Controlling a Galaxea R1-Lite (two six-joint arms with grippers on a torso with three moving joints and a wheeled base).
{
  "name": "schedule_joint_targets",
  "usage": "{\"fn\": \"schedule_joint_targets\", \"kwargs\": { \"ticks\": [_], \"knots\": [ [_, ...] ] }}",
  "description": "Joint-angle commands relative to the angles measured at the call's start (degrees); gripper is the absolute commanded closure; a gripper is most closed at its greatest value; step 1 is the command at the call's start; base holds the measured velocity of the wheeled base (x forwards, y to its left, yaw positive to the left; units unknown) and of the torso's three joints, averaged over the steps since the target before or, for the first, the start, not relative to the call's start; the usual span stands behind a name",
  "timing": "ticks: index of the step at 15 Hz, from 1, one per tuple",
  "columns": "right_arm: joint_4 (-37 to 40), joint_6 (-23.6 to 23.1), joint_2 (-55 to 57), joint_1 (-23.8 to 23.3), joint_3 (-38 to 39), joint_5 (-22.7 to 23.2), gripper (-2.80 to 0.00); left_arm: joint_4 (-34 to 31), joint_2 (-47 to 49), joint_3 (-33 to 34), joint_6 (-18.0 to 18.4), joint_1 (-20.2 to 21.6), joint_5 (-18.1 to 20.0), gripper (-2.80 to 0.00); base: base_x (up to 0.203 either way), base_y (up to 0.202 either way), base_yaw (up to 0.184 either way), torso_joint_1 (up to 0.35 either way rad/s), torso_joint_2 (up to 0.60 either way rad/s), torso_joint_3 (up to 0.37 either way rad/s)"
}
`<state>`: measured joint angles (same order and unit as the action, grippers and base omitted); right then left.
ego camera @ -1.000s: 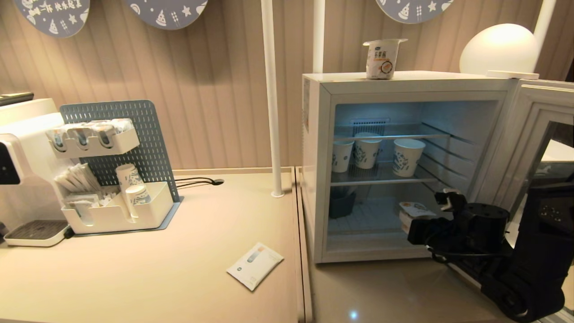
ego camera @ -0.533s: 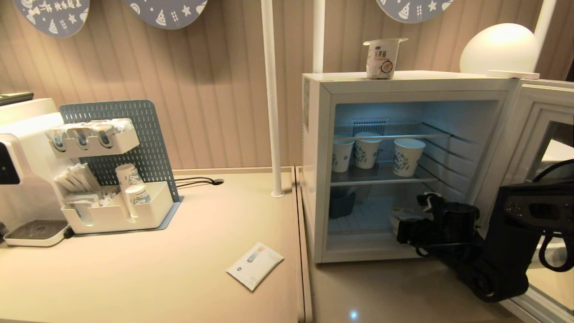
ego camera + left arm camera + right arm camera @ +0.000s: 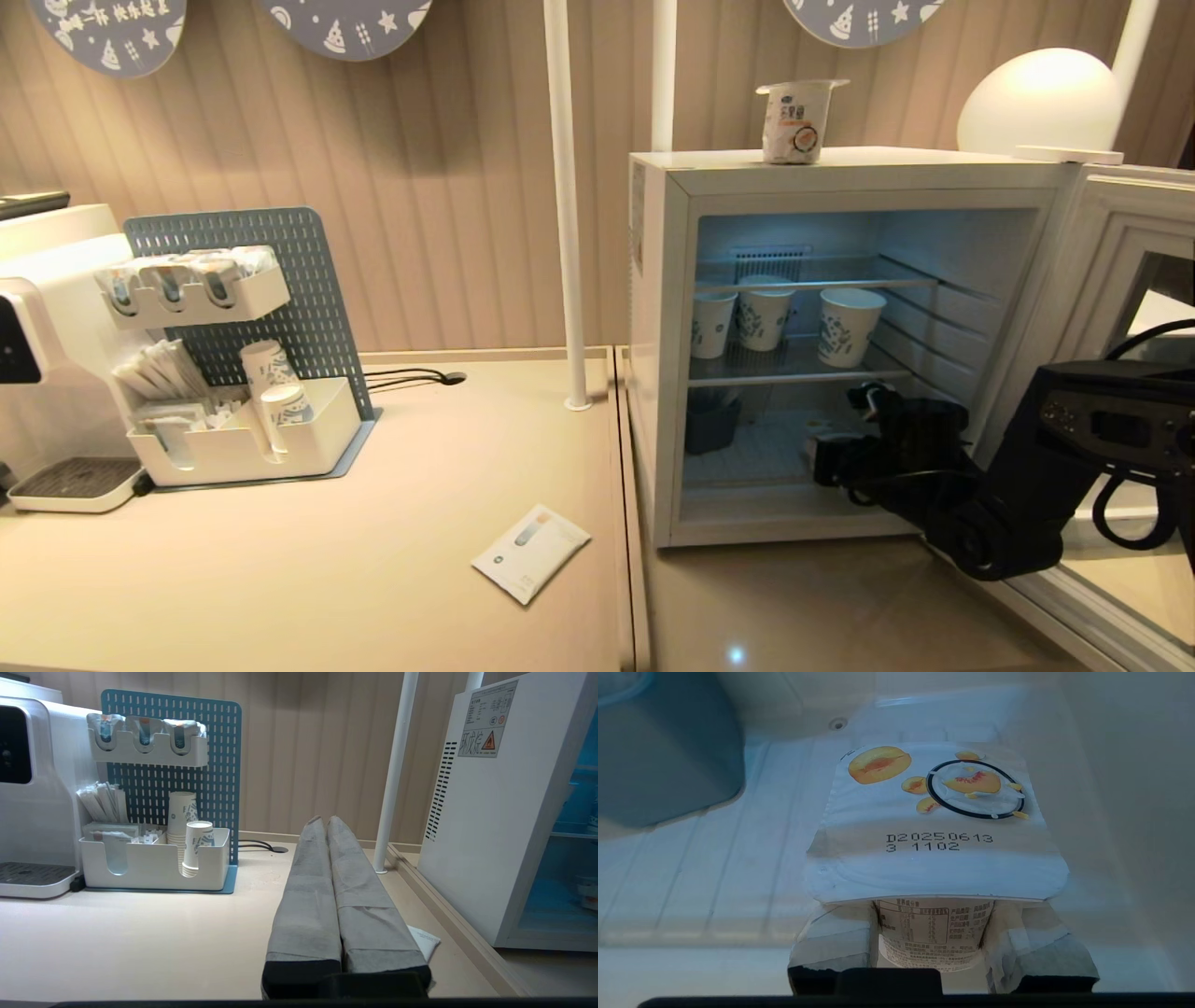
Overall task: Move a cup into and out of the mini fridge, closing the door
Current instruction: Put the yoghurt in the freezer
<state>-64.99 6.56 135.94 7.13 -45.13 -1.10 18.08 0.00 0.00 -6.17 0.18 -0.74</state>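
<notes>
- The right end effector [image 3: 936, 933] is clenched on a peach yoghurt cup [image 3: 936, 826], one finger on each side of the cup's body just under the foil lid.
- The cup stands upright, its long axis vertical, directly ahead of the wrist; I cannot tell whether its base touches the floor below.
- In the head view the right end effector [image 3: 831, 457] is inside the mini fridge [image 3: 653, 327], in the lower compartment beneath the wire shelf [image 3: 794, 373] that carries paper cups [image 3: 848, 325].
- A dark bin [image 3: 663, 751] sits off to one side, apart from the cup.
- The door [image 3: 1102, 271] stands open, on the outer side of the right arm.
- The left end effector [image 3: 327, 858] is clenched on nothing, over the desk [image 3: 140, 933], farther from the fridge.
</notes>
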Motion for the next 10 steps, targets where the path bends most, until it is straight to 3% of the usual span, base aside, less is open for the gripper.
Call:
{"fn": "schedule_joint_targets", "kwargs": {
  "ticks": [1, 2, 3, 4, 10],
  "knots": [
    [-0.4, 0.0, 0.2, 0.1, -0.3, -0.5, 0.00, 0.1, 0.1, 2.3, -0.1, 0.1, 0.0, 0.00, 0.000, 0.000, 0.000, 0.000, 0.00, 0.000],
    [-0.4, 0.0, 0.1, 0.0, 0.0, -1.1, 0.00, 0.1, 0.1, 2.3, -0.1, 0.0, 0.0, 0.00, 0.000, 0.000, 0.000, 0.000, 0.00, 0.000],
    [-0.6, 0.0, 0.0, 0.0, 0.2, -1.4, -1.72, 0.1, 0.1, 2.3, 0.0, 0.1, 0.0, 0.00, 0.000, 0.000, 0.000, 0.000, 0.00, 0.000],
    [-0.6, -0.1, -0.3, 0.0, 0.3, -1.4, -2.80, 0.1, 0.1, 2.3, 0.0, 0.0, 0.0, 0.00, 0.000, 0.000, 0.000, 0.000, 0.00, 0.000],
    [-0.9, 0.0, -3.5, 0.0, 2.9, -1.4, -2.80, 0.1, 0.1, 2.3, 0.0, 0.0, 0.0, 0.00, 0.000, 0.000, 0.000, 0.000, 0.00, 0.000]
  ]
}}
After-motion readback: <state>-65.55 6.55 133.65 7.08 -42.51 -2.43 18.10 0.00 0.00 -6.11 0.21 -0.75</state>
